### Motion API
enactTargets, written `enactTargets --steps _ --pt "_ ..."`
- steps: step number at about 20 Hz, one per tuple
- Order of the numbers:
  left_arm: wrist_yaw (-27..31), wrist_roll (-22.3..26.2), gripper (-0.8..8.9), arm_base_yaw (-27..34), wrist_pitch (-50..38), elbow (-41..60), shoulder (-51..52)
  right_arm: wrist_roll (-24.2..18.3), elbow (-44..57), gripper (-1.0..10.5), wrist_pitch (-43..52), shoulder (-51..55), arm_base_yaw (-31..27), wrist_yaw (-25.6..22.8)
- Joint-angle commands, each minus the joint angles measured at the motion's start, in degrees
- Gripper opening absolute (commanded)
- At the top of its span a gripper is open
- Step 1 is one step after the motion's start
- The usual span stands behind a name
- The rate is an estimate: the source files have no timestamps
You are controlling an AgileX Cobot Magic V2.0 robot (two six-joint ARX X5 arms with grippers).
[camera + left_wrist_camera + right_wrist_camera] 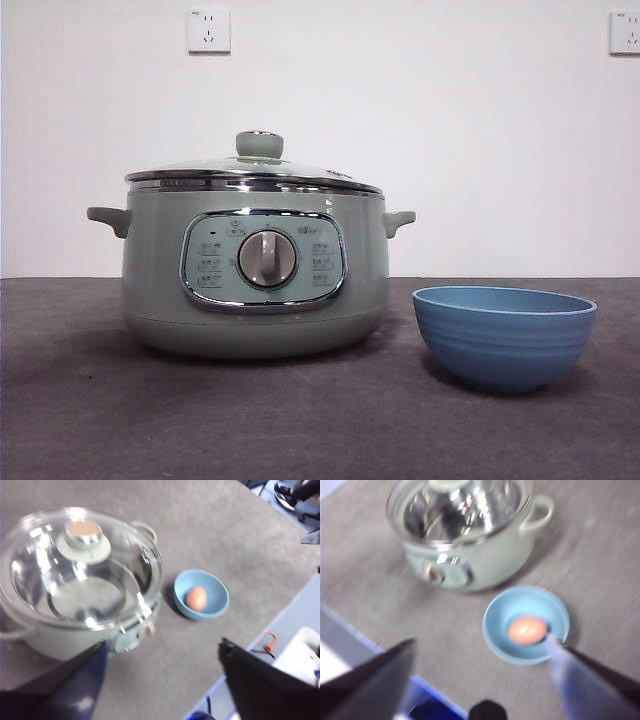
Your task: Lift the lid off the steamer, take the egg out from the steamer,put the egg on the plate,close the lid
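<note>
The sage-green steamer (255, 275) stands left of centre with the glass lid (255, 168) resting on it, knob up. The blue plate (505, 335), a deep bowl, stands to its right. The brown egg (196, 598) lies inside the plate; it also shows in the right wrist view (527, 630). The front view hides the egg behind the plate's wall. My left gripper (162, 672) is open and empty, high above the table near the steamer (80, 605). My right gripper (482, 672) is open and empty, high above the plate (525, 625). Neither arm shows in the front view.
The grey table (320, 420) runs to a front edge with blue trim (435, 692). Two wall sockets (208, 30) hang on the white wall behind. Off-table clutter shows past the table's edge in the left wrist view (300, 645).
</note>
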State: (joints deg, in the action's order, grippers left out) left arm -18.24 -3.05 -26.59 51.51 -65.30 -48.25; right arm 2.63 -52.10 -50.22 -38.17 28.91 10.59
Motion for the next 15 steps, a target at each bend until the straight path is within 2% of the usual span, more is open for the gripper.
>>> enactTargets --steps 1,15 --pt "-0.22 -0.24 -0.05 -0.07 2.05 0.31 -0.09 0.33 0.17 -0.2 -0.48 -0.20 0.07 2.95" --pt "0.13 0.04 -0.04 -0.04 2.60 0.31 -0.20 0.33 0.17 0.0 -0.48 -0.17 0.02 2.78"
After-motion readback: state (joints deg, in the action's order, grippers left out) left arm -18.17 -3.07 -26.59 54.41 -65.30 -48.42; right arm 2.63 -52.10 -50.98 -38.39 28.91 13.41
